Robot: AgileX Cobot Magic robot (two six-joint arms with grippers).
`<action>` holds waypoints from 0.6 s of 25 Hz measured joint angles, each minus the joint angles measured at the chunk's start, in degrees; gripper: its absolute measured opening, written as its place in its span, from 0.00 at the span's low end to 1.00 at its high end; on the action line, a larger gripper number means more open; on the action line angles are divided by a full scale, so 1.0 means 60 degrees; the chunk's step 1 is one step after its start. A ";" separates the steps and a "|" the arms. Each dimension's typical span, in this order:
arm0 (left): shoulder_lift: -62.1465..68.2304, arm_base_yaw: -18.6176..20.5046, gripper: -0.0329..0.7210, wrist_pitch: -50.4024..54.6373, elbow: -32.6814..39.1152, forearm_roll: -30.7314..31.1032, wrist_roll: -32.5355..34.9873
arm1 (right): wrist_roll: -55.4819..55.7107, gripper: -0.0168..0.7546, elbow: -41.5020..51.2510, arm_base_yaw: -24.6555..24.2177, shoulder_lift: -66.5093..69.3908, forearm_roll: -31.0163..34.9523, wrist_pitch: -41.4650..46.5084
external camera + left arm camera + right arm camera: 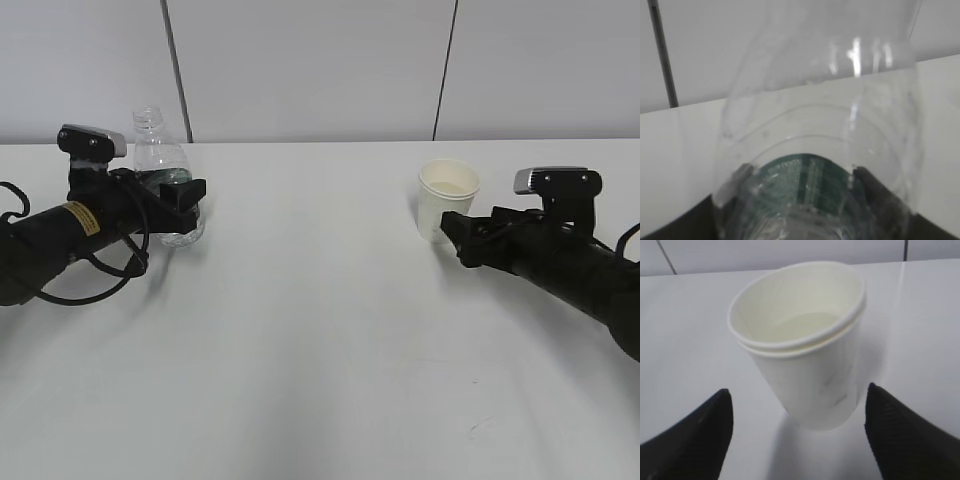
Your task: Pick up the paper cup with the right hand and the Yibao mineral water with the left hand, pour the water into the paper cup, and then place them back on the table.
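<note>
The Yibao mineral water (160, 150) is a clear, uncapped bottle with a dark green label, upright at the back left of the table (320, 350). My left gripper (180, 200) is shut on it at label height. In the left wrist view the bottle (810, 100) fills the frame, and the left gripper (801, 171) presses on both its sides. The paper cup (448, 195) stands upright at the right. My right gripper (455, 235) is open just in front of it. The right wrist view shows the cup (800, 340) with the right gripper (798, 389) flanking its base, a gap on each side.
A pale panelled wall (300, 60) with dark seams rises behind the table's far edge. A black cable (100, 275) loops under the left arm onto the tabletop. Bare white tabletop lies between the two arms and toward the front.
</note>
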 joint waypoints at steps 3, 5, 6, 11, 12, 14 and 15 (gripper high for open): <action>0.0000 0.0000 0.54 0.0000 0.0000 0.0000 0.0000 | -0.0257 0.83 0.0544 0.0000 -0.0502 0.0415 0.0000; 0.0000 0.0000 0.54 0.0000 0.0000 0.0000 0.0000 | -0.0339 0.83 0.0973 0.0000 -0.0888 0.0495 0.0000; 0.0000 0.0000 0.54 0.0000 0.0000 0.0000 0.0000 | -0.0362 0.82 0.1131 0.0000 -0.1045 0.0517 0.0000; 0.0000 0.0000 0.54 0.0000 0.0000 0.0000 0.0000 | -0.0422 0.79 0.1898 0.0000 -0.1972 0.0499 0.0000; 0.0000 0.0000 0.54 0.0000 0.0000 0.0000 0.0000 | -0.0440 0.79 0.2040 0.0000 -0.2169 0.0499 0.0000; 0.0000 0.0000 0.54 0.0000 0.0000 0.0000 0.0000 | -0.0440 0.79 0.2276 0.0000 -0.2520 0.0481 0.0000; 0.0000 0.0000 0.54 0.0000 0.0000 0.0000 0.0000 | -0.0457 0.79 0.2381 0.0000 -0.2684 0.0481 0.0000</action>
